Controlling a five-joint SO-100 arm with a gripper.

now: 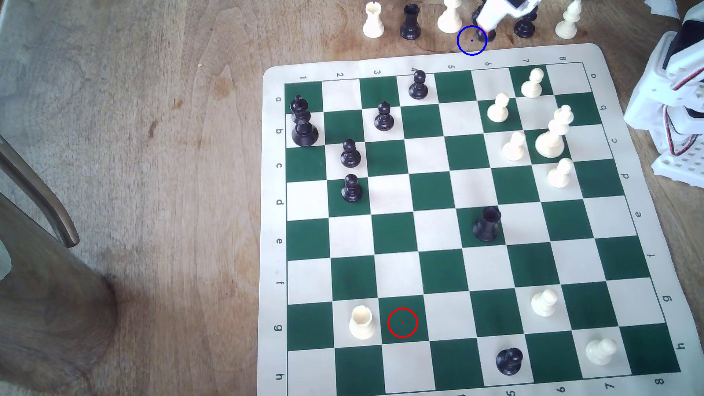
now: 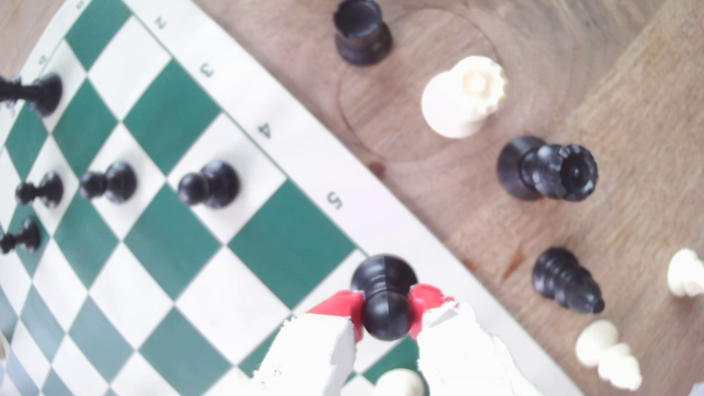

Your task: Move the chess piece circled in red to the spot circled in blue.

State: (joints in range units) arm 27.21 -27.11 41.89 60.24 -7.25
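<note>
My gripper (image 2: 386, 312) is shut on the chess piece (image 2: 384, 293), a glossy black pawn clamped at its ball head between the red pads (image 2: 343, 304). In the exterior view the white gripper (image 1: 487, 27) hangs at the far edge of the table, and a dark bit of the pawn (image 1: 491, 35) peeks out beneath it. The spot (image 1: 471, 40), bare wood ringed in blue, lies just beyond the board's far border, and the pawn sits at its right rim in the exterior view. I cannot tell whether the pawn's base touches the wood. The red circle (image 1: 402, 323) rings a green square with no piece on it.
Off-board pieces line the far edge: a cream rook (image 1: 372, 21), a black rook (image 1: 410, 23), a cream piece (image 1: 449, 17), a black piece (image 1: 525, 26) and a cream bishop (image 1: 568, 21). Several black pawns and cream pieces stand on the chessboard (image 1: 274, 213). The arm's white base (image 1: 678, 114) stands at the exterior view's right.
</note>
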